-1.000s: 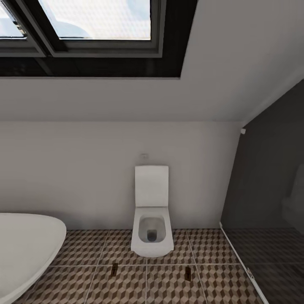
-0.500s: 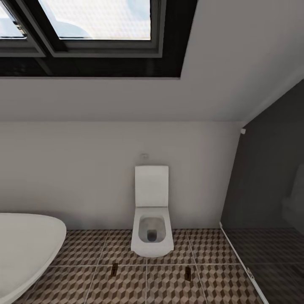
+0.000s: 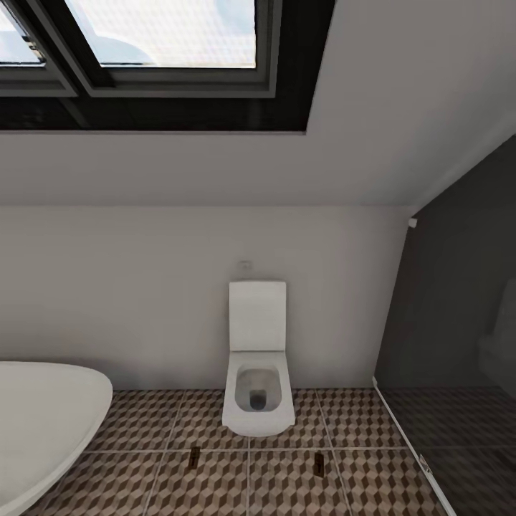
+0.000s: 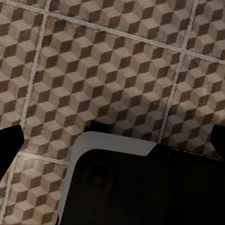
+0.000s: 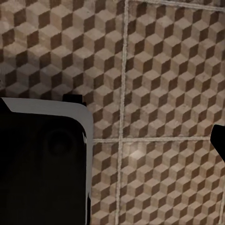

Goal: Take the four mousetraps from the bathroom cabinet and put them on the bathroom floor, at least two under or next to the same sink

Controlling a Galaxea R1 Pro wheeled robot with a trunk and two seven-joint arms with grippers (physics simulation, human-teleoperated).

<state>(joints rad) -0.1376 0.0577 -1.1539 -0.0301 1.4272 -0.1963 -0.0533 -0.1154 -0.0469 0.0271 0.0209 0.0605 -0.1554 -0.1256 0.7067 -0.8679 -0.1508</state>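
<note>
You had two mousetraps on the bathroom floor before the toilet, with both tools' state impossible to tell.

Looking straight at a white toilet, lid up against the pale wall. Sitting on a cube-tile floor. One small dark thing and a second dark thing lying on the tiles just in front of it, apart from each other, too small to make out. White bathtub over on the left-arm side, dark glass panel on the right-arm side, window up top.
</note>
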